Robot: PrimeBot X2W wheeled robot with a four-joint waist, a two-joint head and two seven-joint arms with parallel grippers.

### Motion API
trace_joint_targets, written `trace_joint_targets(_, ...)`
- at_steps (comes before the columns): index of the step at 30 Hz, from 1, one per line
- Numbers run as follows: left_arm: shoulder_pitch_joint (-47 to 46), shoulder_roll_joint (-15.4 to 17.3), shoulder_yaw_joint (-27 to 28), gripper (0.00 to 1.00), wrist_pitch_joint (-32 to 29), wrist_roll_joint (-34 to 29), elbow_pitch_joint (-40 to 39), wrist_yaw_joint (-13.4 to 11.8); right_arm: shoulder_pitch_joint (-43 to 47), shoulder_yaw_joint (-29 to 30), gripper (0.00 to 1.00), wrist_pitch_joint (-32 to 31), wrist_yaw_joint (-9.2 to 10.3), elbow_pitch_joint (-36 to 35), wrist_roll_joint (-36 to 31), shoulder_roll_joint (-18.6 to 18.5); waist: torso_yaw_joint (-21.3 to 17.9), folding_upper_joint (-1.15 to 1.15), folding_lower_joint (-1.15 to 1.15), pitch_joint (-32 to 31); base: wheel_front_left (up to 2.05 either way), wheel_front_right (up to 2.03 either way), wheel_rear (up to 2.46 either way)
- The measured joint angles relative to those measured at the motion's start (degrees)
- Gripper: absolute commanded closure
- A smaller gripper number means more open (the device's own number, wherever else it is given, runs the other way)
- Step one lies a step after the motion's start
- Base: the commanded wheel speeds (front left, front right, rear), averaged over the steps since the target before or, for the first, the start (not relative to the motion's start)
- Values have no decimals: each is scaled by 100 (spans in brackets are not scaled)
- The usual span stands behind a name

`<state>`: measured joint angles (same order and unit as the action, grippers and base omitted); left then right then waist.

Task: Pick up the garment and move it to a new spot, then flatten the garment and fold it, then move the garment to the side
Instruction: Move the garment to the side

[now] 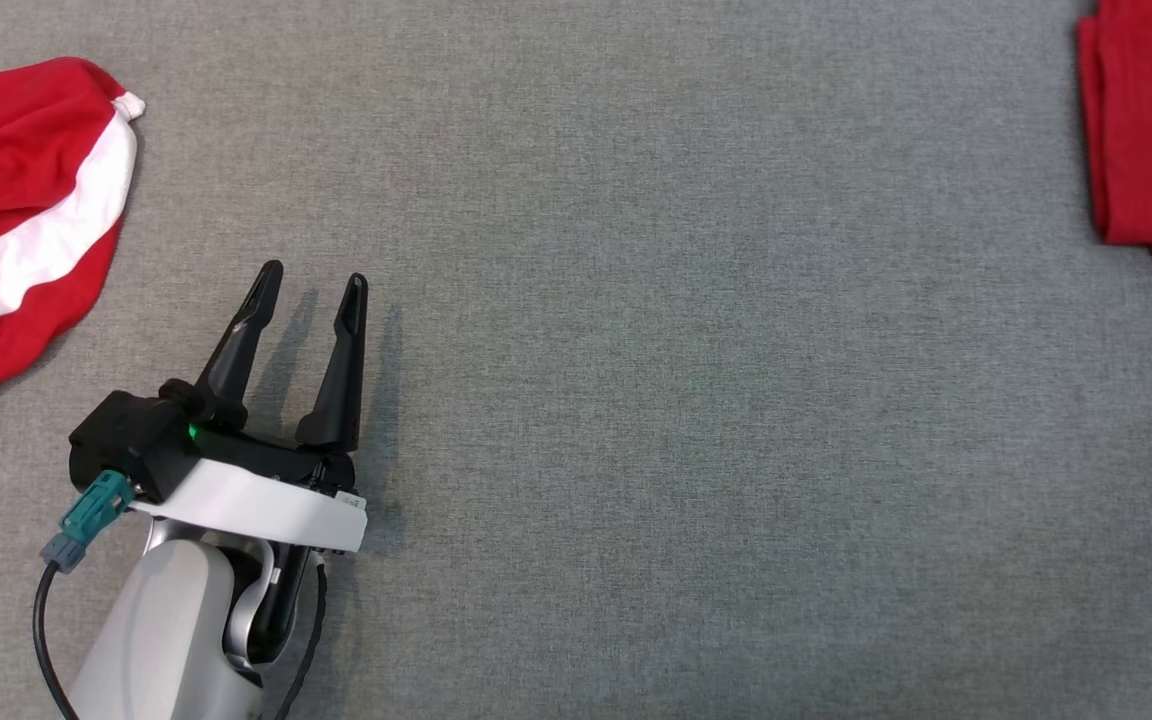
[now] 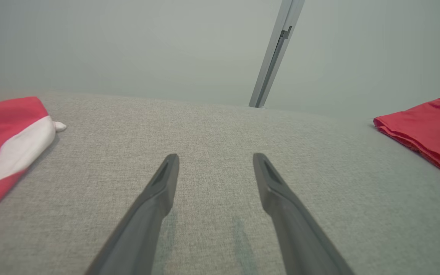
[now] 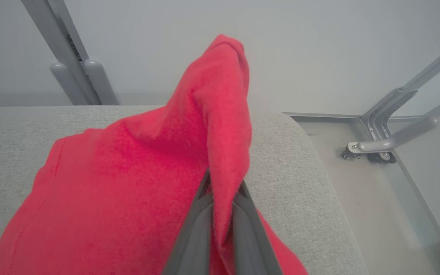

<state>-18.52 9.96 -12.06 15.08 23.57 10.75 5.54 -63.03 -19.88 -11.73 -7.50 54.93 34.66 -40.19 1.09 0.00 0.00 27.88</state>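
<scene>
Left gripper is hanging low over the grey woven tabletop, long dark fingers spread wide, carrying nothing. Right gripper is pinching a raised ridge of the plain red knit garment, jaws squeezed together on the cloth. That garment is lying at the table's right end, near the rounded corner. Its edges are looking layered, so I'm reading this as the move-to-side step. To do it well, I'd be dragging low and slow so the layers aren't sliding apart, stopping short of the edge, and releasing only with the cloth lying flat. Red-and-white striped garment is sitting crumpled at the far left, well apart. Grey metal wheeled frame is standing on the floor beyond the corner.
</scene>
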Motion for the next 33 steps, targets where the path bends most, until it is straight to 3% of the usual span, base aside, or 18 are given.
trace_joint_targets(5, -5, -49, 57, 0, 0, -58, -23, 48, -270, 204, 100, 194, 1, 717, -494, 64, 76, 0, 0, -5, 0, 0, 0)
trace_joint_targets(6, -4, -58, 73, 0, 0, -73, -22, 53, -322, 253, 66, 256, 1, 821, -573, 114, 89, 0, 0, -11, 0, 0, 0)
trace_joint_targets(7, -4, -73, 83, 0, 0, -83, -23, 54, -367, 285, 0, 296, 1, 940, -656, 171, 100, 0, 0, -18, 0, 0, 0)
trace_joint_targets(22, 100, -149, 236, 0, 0, -181, 68, 129, -563, 347, 0, 1236, 1, 1572, -1399, 737, 69, 0, 0, -441, 0, 0, 0)
trace_joint_targets(27, 333, -162, 379, 0, 0, -198, 84, 138, -286, 236, 0, 1492, 1, 1236, -1204, 1132, -1, 0, 0, -841, 0, 0, 0)
trace_joint_targets(33, 579, -137, 552, 0, 0, -232, 67, 124, 90, -7, 0, 1663, 1, 469, -829, 1272, -90, 0, 0, -1292, 0, 0, 0)
